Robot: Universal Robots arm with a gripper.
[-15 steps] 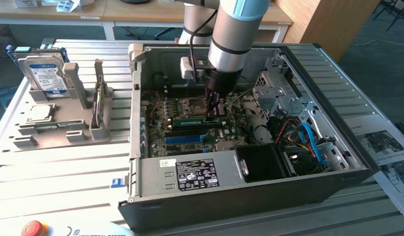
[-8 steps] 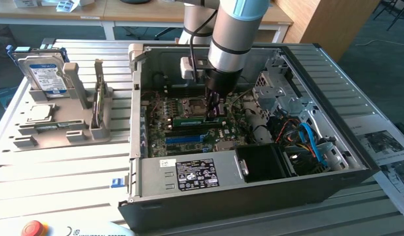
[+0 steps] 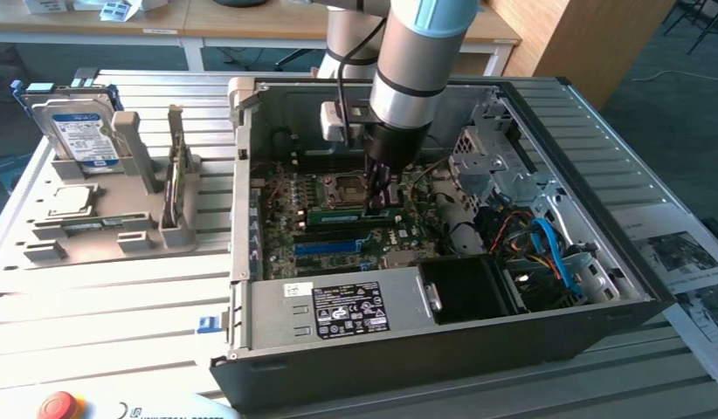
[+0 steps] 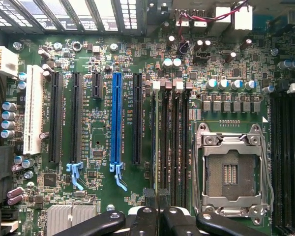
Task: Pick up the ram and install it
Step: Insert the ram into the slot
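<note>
The ram [image 3: 339, 213], a narrow green stick, stands on edge in a slot of the motherboard [image 3: 292, 253], right beside the CPU socket [image 3: 345, 185]. My gripper [image 3: 383, 202] comes straight down into the open computer case [image 3: 452, 349], and its black fingers are shut on the ram's top edge. In the wrist view the fingertips [image 4: 150, 197] meet over the row of black memory slots [image 4: 174, 142] next to the socket [image 4: 231, 169]. From there the ram shows edge-on, as a thin line [image 4: 155, 147] running away from my gripper [image 4: 157, 199].
A long blue slot [image 4: 117, 123] and black card slots lie beside the memory slots. The power supply [image 3: 348, 310], a black fan housing [image 3: 470, 288] and blue cables [image 3: 548, 244] crowd the case. On the exterior view's left, a grey stand [image 3: 103, 231] holds a hard drive [image 3: 82, 127].
</note>
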